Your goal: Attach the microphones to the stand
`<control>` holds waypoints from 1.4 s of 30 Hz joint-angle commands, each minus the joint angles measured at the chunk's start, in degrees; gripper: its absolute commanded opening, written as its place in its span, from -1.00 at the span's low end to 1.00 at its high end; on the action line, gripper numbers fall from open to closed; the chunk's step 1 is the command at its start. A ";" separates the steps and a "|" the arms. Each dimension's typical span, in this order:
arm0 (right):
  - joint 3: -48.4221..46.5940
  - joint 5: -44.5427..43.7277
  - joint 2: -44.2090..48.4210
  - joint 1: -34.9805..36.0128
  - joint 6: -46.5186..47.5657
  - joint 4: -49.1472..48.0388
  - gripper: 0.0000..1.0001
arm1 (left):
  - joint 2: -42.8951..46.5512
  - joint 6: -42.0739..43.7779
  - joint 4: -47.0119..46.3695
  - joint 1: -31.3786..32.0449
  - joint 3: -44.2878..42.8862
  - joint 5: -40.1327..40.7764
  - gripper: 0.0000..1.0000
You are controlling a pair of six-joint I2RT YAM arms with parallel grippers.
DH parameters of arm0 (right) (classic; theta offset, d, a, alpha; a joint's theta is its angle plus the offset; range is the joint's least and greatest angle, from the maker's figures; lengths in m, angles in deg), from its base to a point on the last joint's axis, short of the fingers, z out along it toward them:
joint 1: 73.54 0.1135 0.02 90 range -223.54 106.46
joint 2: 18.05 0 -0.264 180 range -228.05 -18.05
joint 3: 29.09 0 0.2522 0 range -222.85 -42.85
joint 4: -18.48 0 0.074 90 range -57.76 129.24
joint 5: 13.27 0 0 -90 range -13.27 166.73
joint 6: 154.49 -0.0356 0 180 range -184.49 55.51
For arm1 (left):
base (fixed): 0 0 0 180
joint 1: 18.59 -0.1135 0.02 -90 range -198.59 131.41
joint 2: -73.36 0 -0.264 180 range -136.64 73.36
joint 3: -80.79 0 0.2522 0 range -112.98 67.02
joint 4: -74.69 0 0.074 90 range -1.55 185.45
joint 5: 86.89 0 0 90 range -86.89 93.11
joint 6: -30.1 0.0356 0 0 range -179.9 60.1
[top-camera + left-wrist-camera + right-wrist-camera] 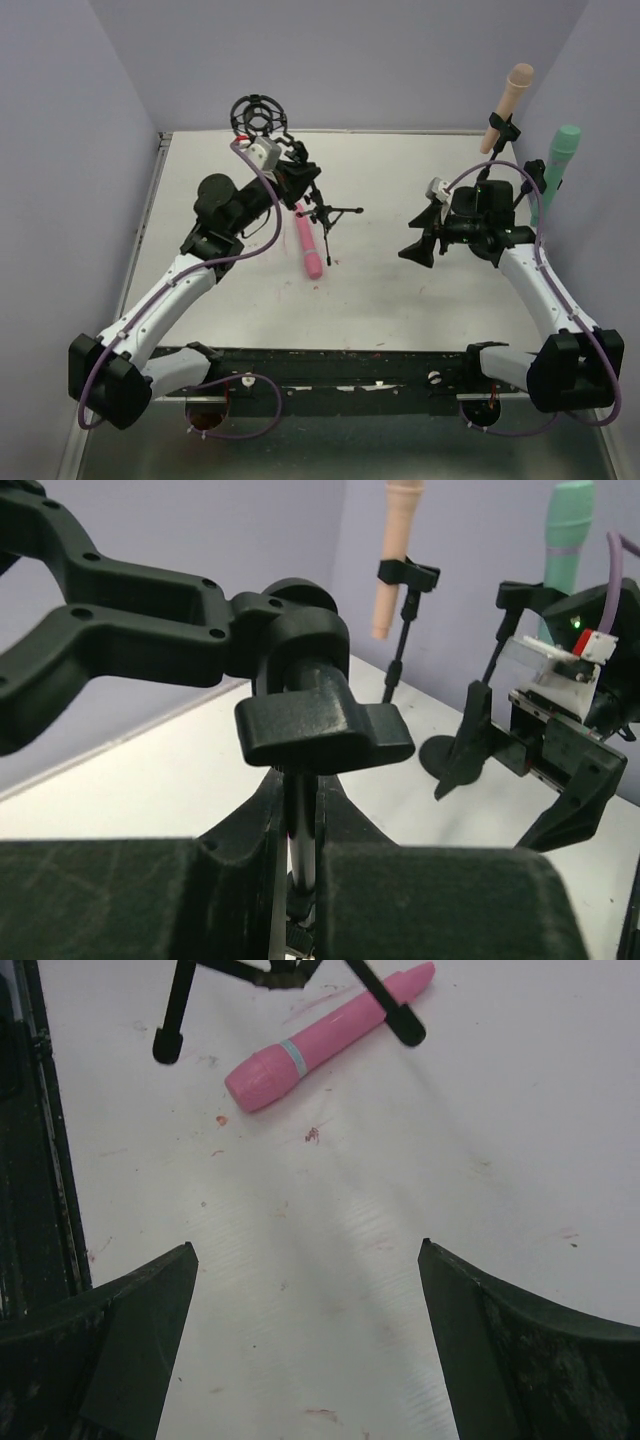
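Note:
The pink microphone lies flat on the table beside the legs of a black tripod stand that carries a round shock mount. My left gripper is shut on this stand's thin pole, just below its black knob. The peach microphone and the teal-green microphone stand upright, clipped in stands at the far right; both also show in the left wrist view. My right gripper is open and empty above bare table, with the pink microphone ahead of it.
Purple walls close in the white table on three sides. The tripod's legs spread over the pink microphone's far end. A black rail runs along the near edge between the arm bases.

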 commanded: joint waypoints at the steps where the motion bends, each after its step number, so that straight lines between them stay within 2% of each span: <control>1: 2.27 4.23 2.61 -3.73 -3.78 -3.39 1.00 | -7.17 1.06 -7.39 8.39 -0.45 8.10 -1.00; 6: 3.76 5.20 3.58 -7.25 -5.28 -5.41 0.99 | -15.53 4.83 -12.57 15.33 -2.29 12.41 -1.00; 11: 4.29 5.29 2.97 -8.22 -5.46 -5.94 1.00 | -22.04 8.44 -16.45 19.29 -3.26 17.24 -1.00; 20: 4.56 5.55 2.09 -8.66 -5.11 -6.03 1.00 | -26.18 9.06 -17.51 20.88 -1.34 17.08 -0.97; 22: 4.56 5.73 2.00 -8.75 -5.02 -5.94 1.00 | -26.09 8.36 -16.46 20.88 -0.89 17.16 -0.75; 25: 4.56 5.73 1.82 -8.75 -4.93 -5.85 1.00 | -25.83 6.69 -13.56 20.80 -0.80 16.73 -0.31; 30: 4.64 5.99 1.82 -9.01 -4.76 -5.68 1.00 | -23.64 5.19 -9.25 20.88 -0.54 16.20 0.21; 37: 4.56 6.08 1.73 -9.45 -4.32 -5.59 1.00 | -17.14 5.80 -5.12 20.88 2.44 15.32 0.59; 39: 4.56 6.25 1.65 -9.54 -4.23 -5.41 1.00 | -14.33 5.80 -4.94 20.97 4.46 15.14 0.76; 42: 4.64 6.08 1.65 -9.72 -3.97 -5.24 1.00 | -10.11 5.98 -5.29 20.97 7.71 13.74 0.78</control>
